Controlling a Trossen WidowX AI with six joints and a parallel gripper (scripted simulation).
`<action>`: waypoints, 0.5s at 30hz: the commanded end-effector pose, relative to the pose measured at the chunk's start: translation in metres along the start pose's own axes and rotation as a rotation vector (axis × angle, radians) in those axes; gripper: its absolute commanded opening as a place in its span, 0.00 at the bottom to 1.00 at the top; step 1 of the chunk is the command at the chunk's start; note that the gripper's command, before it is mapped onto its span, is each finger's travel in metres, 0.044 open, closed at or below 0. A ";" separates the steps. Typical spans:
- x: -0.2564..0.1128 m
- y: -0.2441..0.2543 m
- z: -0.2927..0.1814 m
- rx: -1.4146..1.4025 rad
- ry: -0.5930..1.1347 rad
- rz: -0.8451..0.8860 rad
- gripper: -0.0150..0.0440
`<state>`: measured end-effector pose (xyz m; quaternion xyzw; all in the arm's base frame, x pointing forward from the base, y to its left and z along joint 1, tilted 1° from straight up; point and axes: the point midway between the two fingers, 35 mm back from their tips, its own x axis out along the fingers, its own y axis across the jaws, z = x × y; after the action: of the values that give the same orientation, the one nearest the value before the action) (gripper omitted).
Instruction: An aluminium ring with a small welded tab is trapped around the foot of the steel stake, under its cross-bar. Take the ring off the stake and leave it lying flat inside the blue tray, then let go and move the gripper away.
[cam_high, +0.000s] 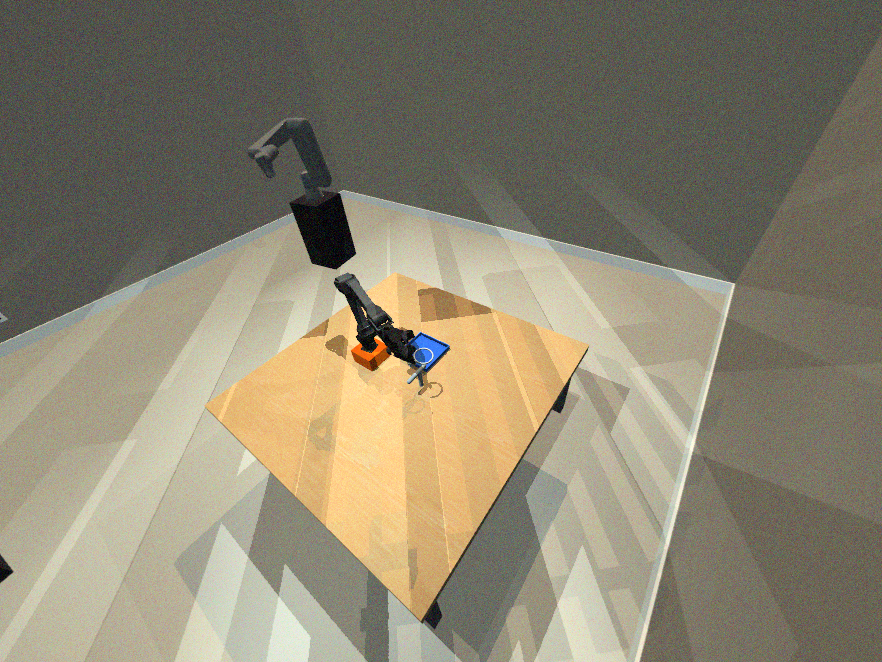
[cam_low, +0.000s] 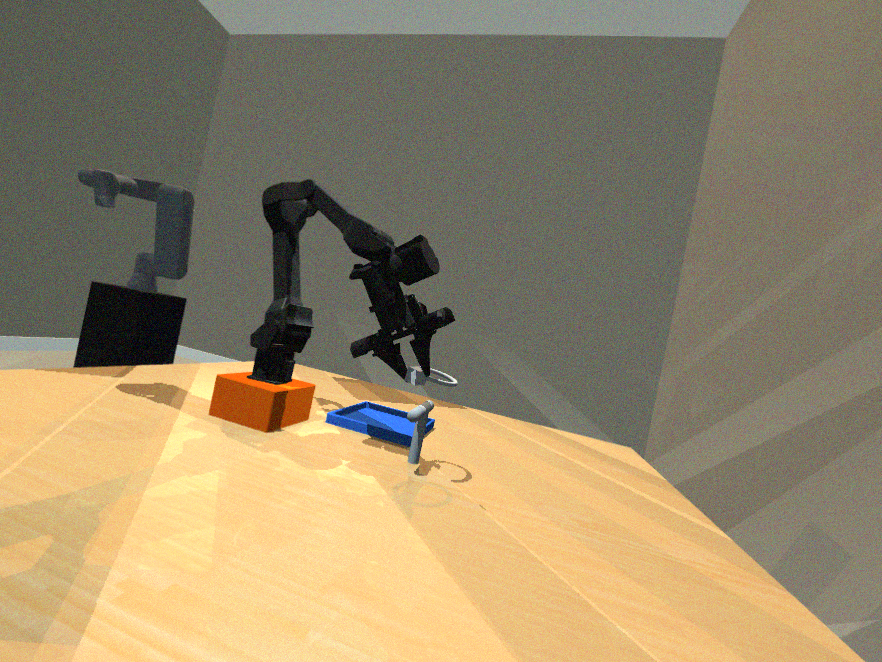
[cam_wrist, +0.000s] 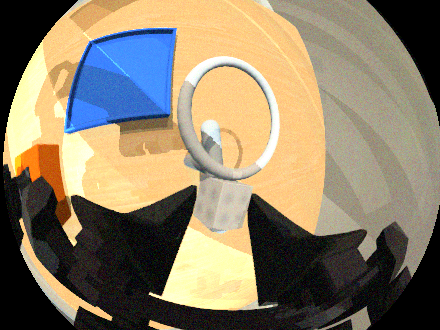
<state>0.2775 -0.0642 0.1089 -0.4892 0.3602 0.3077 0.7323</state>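
Above one stake, one pincer (cam_high: 413, 354) (cam_low: 418, 376) (cam_wrist: 223, 195) gripping one ring's (cam_high: 431, 349) (cam_low: 446, 376) (cam_wrist: 273, 117) tab (cam_low: 415, 376) (cam_wrist: 222, 206), one tray (cam_high: 443, 354) (cam_low: 388, 431) (cam_wrist: 169, 75).

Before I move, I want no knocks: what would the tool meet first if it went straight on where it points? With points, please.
Probably the stake (cam_high: 421, 379) (cam_low: 415, 443) (cam_wrist: 210, 131), near its top, just beyond the tool (cam_high: 413, 357) (cam_low: 417, 374) (cam_wrist: 223, 195) and its held ring (cam_high: 432, 355) (cam_low: 453, 379) (cam_wrist: 274, 115). Depth is unclear, so it might pass beside it.
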 end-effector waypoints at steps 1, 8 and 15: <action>0.004 0.003 0.003 0.086 0.031 0.044 0.25; 0.008 0.010 0.009 0.213 0.090 0.100 0.25; 0.012 0.016 0.014 0.332 0.161 0.143 0.25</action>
<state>0.2741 -0.0472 0.0972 -0.3808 0.4712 0.2699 0.7485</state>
